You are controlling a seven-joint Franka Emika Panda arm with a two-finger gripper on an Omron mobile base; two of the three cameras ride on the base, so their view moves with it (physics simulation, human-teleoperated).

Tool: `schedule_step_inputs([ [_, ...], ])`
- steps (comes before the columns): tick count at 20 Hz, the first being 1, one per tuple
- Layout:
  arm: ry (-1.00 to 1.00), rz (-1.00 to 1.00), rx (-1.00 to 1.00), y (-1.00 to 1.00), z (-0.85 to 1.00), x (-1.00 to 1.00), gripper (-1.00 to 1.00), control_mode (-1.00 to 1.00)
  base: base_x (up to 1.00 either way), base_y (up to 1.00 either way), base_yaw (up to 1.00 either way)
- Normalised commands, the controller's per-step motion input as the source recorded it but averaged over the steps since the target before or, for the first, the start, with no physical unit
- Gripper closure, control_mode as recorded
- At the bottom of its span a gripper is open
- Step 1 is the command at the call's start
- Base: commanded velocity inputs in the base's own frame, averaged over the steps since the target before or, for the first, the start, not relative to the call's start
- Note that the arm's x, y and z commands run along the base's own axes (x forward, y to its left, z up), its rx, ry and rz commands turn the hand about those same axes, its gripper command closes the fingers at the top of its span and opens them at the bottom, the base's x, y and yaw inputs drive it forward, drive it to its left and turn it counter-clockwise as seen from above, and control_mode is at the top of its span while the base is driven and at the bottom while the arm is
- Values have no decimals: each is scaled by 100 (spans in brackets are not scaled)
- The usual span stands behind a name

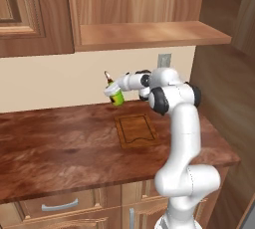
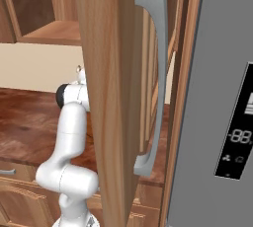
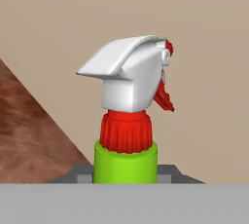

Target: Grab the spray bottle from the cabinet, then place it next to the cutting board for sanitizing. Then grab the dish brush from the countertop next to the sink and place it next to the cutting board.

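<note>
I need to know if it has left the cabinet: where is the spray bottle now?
In the left base view the spray bottle is held tilted in the gripper, above the countertop near the back wall, just left of the cutting board.

A grey fridge — dark display panel — beside a tall wooden door.
</note>
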Motion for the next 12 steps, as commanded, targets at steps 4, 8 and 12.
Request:
schedule_step_inputs([
  [4, -10, 30, 37, -19, -98, -16, 100, -100, 0, 0, 0],
  [8, -10, 28, 37, -18, -100, -9, 100, -100, 0, 0, 0],
  [12, -20, 29, 13, -4, -99, -1, 100, -100, 0, 0, 0],
])
